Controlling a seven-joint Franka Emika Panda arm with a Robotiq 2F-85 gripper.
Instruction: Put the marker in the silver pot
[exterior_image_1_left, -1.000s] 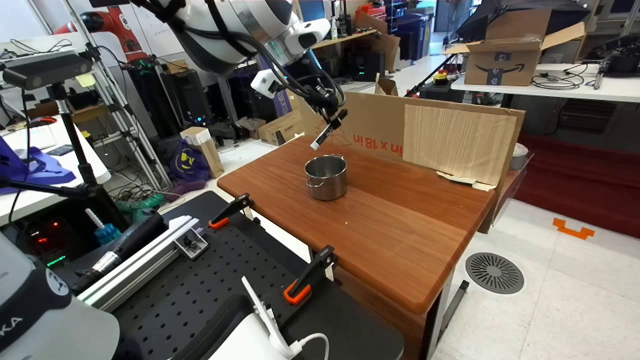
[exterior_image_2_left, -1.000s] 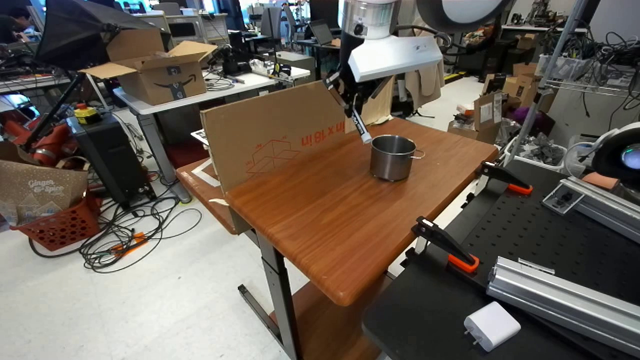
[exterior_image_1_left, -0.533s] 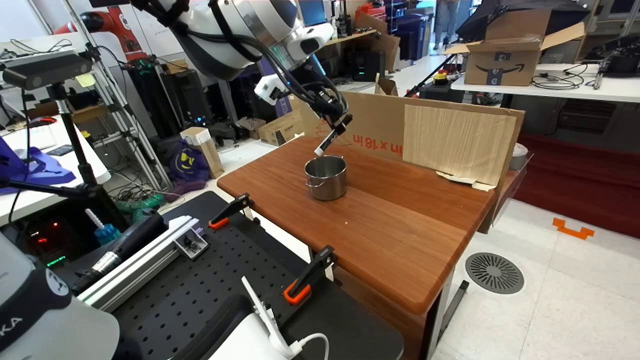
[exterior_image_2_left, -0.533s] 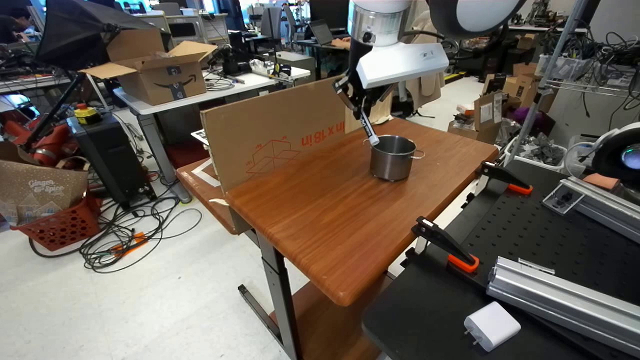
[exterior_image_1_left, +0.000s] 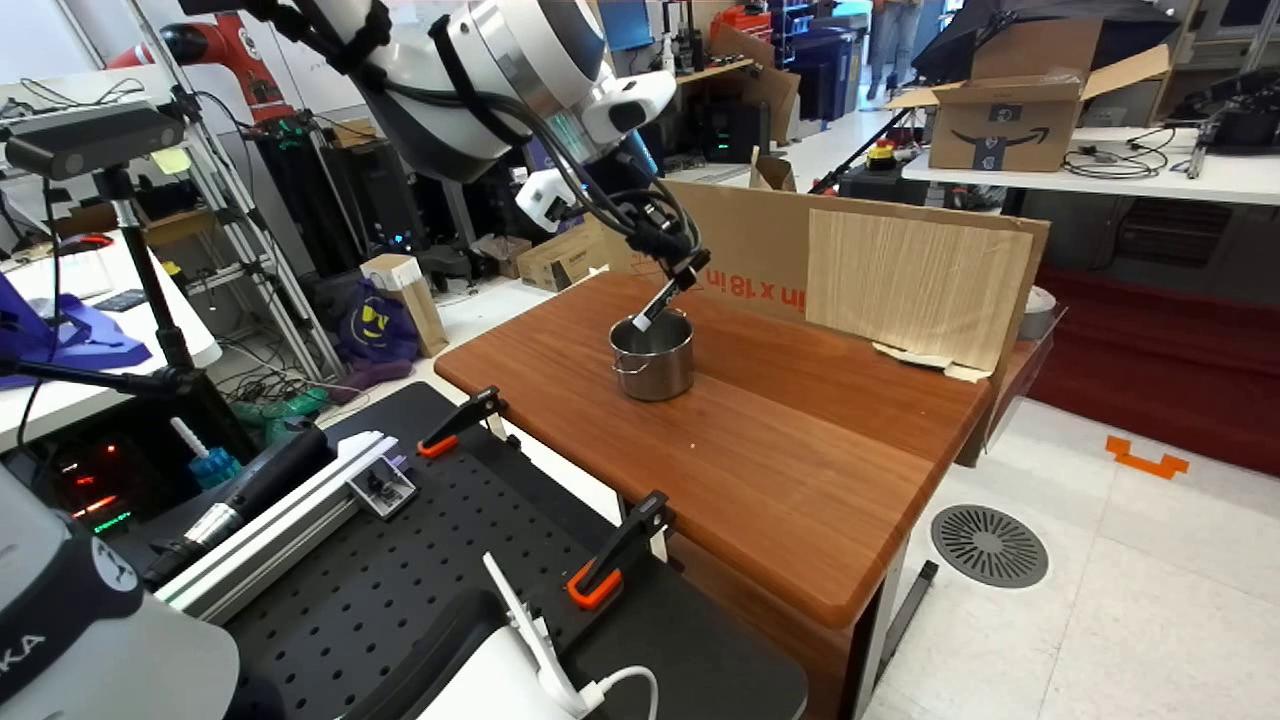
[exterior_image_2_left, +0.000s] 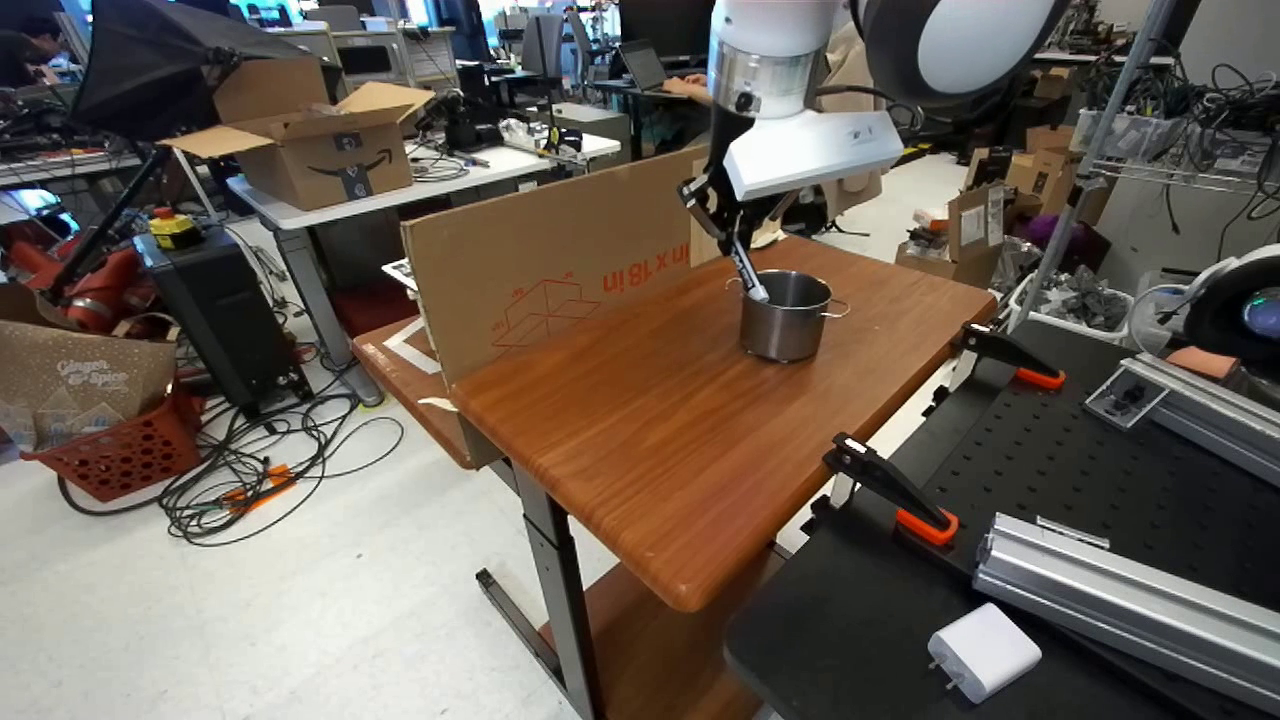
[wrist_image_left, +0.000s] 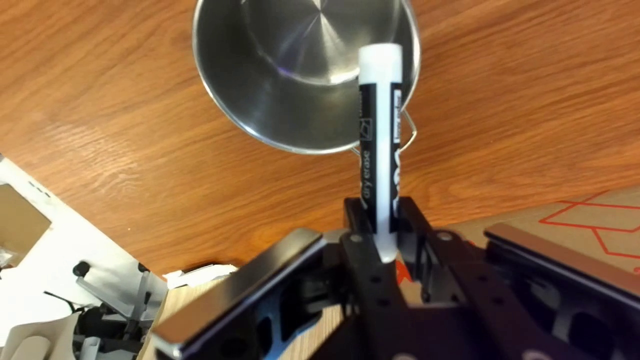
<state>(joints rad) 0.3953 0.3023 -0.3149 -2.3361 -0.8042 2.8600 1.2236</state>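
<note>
The marker (wrist_image_left: 381, 135), slim and black with a white stripe and white end, is held between the fingertips of my gripper (wrist_image_left: 381, 206). It slants down in both exterior views (exterior_image_1_left: 660, 303) (exterior_image_2_left: 744, 266). Its white lower end shows within the mouth of the silver pot (exterior_image_1_left: 655, 372); how deep it is, I cannot tell. The pot stands upright on the table and also shows in an exterior view (exterior_image_2_left: 780, 332) and the wrist view (wrist_image_left: 280, 115). My gripper (exterior_image_1_left: 684, 272) is above the pot's rim, to its cardboard side, also in an exterior view (exterior_image_2_left: 735, 236).
The brown wooden table (exterior_image_1_left: 780, 480) carries the pot. A cardboard sheet (exterior_image_2_left: 560, 270) stands upright along the table's far edge, close to the gripper. Black clamps with orange pads (exterior_image_1_left: 622, 550) sit at the edge of a black perforated board (exterior_image_1_left: 420, 580).
My gripper has moved down and toward the pot with the marker in it. The marker's white end has gone from above the rim to within the pot's mouth. The pot has not moved.
</note>
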